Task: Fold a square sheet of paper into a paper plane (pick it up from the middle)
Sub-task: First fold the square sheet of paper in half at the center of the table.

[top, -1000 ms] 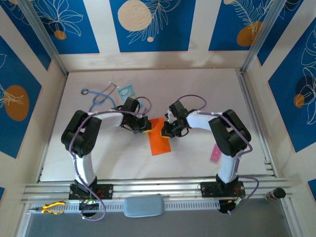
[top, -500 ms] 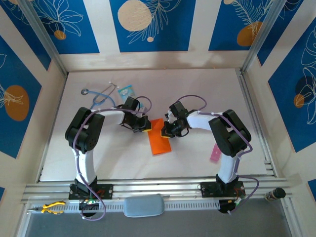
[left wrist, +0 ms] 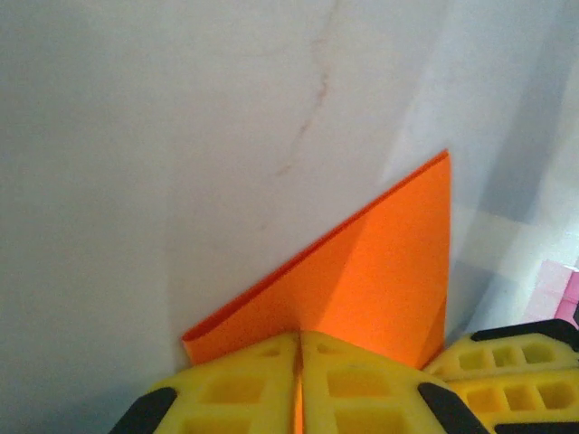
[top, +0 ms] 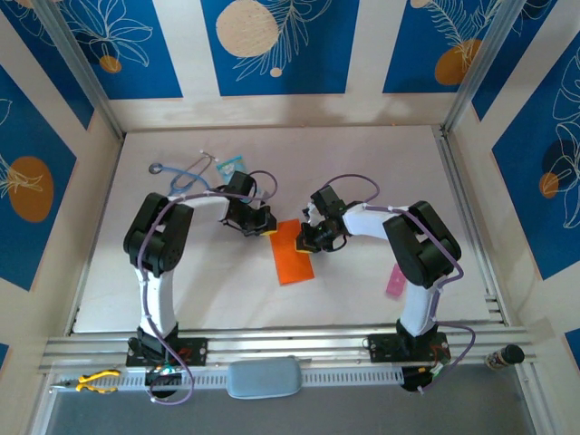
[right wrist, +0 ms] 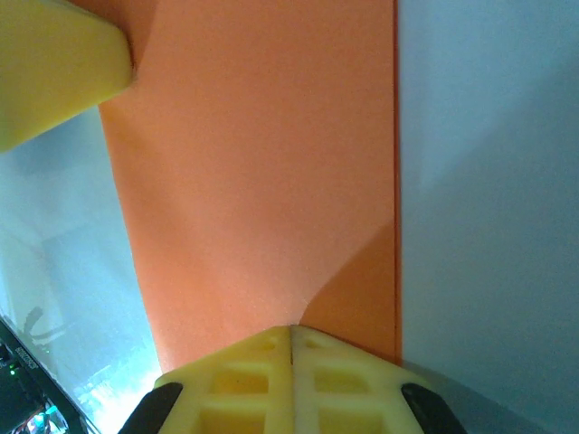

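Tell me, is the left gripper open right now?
Only slightly, the left gripper is nearly shut on the edge of the orange paper.

Sheet of paper (top: pixel 292 254) bright orange, plain. Left gripper (left wrist: pixel 298 348) and right gripper (right wrist: pixel 291 344): yellow fingers, black trim. Left arm (top: pixel 159 304), right arm (top: pixel 417 313) white with black joints. Table (top: pixel 362 163) off-white. Walls (top: pixel 281 45) blue panels, white leaf outlines, cream and orange discs. Strip (top: pixel 395 282) pink. Stethoscope (top: pixel 186 178) blue. Packet (top: pixel 232 166) light blue. Pliers (top: pixel 91 381) yellow-handled.

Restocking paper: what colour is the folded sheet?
Plain bright orange paper sheet, clearest from the right wrist view.
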